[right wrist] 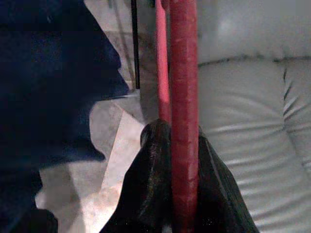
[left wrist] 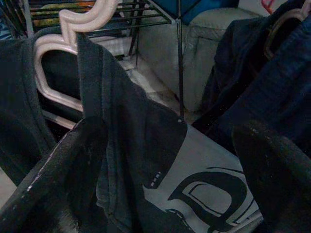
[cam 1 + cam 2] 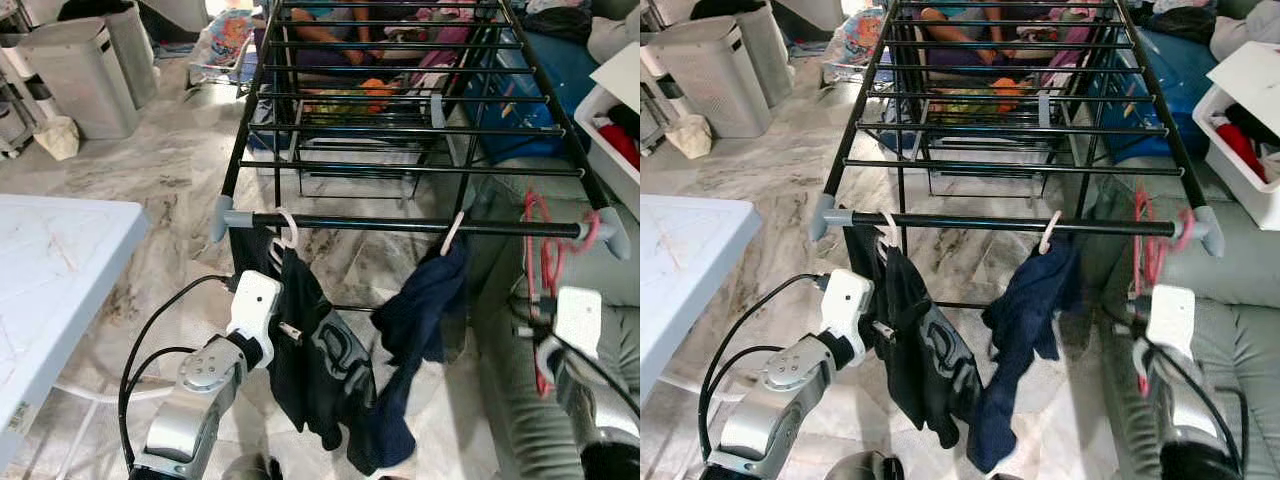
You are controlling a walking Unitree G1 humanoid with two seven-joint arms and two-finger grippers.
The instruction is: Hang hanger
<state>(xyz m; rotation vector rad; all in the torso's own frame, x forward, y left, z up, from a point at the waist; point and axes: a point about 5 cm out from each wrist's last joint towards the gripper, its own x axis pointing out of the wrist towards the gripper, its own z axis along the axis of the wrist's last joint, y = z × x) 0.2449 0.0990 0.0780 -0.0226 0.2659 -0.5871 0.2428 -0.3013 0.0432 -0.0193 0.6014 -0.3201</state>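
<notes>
A black drying rack's front bar [image 3: 380,222] carries a pale pink hanger [image 3: 287,228] with a black printed T-shirt [image 3: 320,360]. A second pale hanger [image 3: 452,233] on the same bar holds a navy garment [image 3: 420,310]. My left gripper [image 2: 172,131] is open at the T-shirt, and the cloth hangs between its spread fingers [image 2: 58,170]. A red hanger [image 3: 545,250] hooks over the bar by the right grey corner. My right gripper [image 1: 175,145] is shut on its red bar, just below the rack's right end.
A white table [image 3: 50,270] stands at the left and grey bins [image 3: 80,75] at the far left. Behind and right of the rack are a grey sofa [image 3: 520,400], a blue crate [image 3: 520,90] and a white box of clothes [image 3: 610,130]. Laundry [image 3: 350,100] lies under the rack.
</notes>
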